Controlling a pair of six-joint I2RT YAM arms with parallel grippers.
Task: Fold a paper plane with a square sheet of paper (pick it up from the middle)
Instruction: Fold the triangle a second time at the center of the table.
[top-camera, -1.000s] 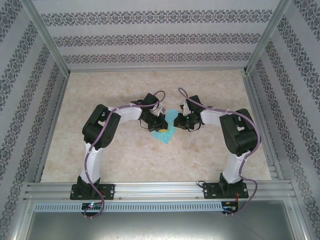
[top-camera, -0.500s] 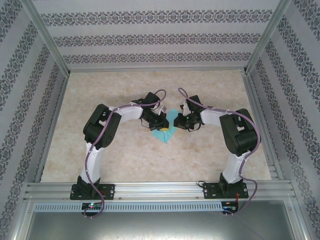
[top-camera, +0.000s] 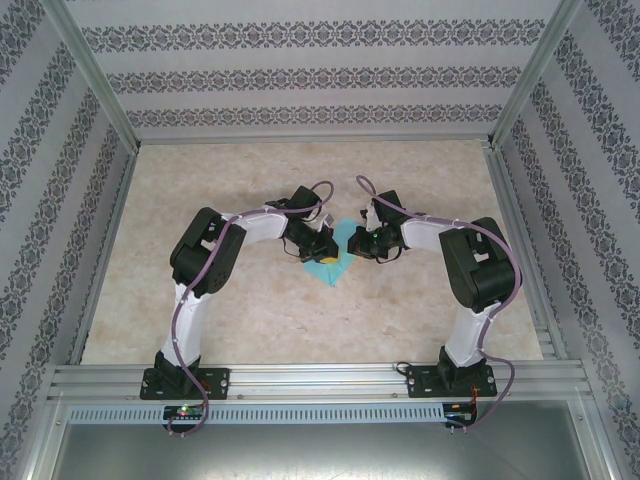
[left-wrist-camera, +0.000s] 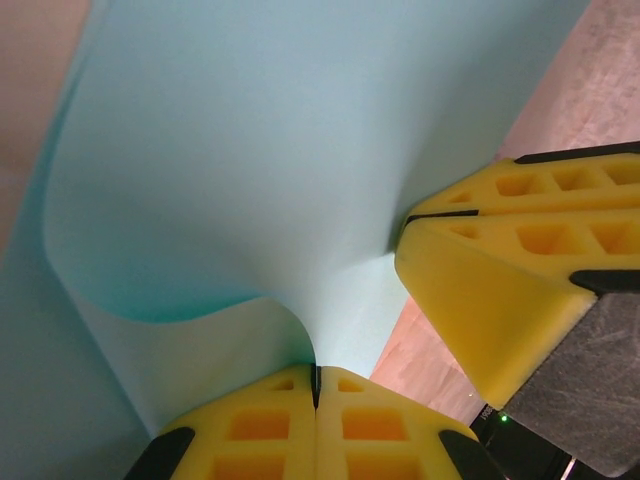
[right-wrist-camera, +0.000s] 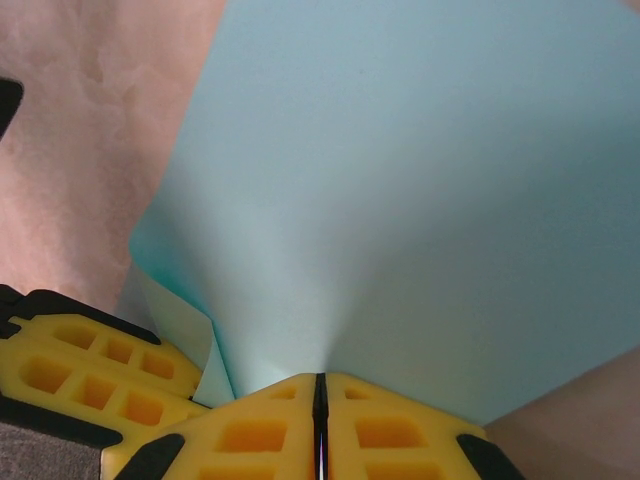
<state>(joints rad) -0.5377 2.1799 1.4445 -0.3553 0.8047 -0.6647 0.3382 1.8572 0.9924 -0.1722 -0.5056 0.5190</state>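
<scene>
Marble tabletop (top-camera: 260, 310), sheet (left-wrist-camera: 250, 150) edges cropped

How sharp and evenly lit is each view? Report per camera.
Top external: evenly lit, sharp; the square sheet of paper is tiny between the arms. Left wrist: left gripper softly blurred, shadow under the paper's curl. Right wrist: right gripper soft, paper shading pale near the pinch.
</scene>
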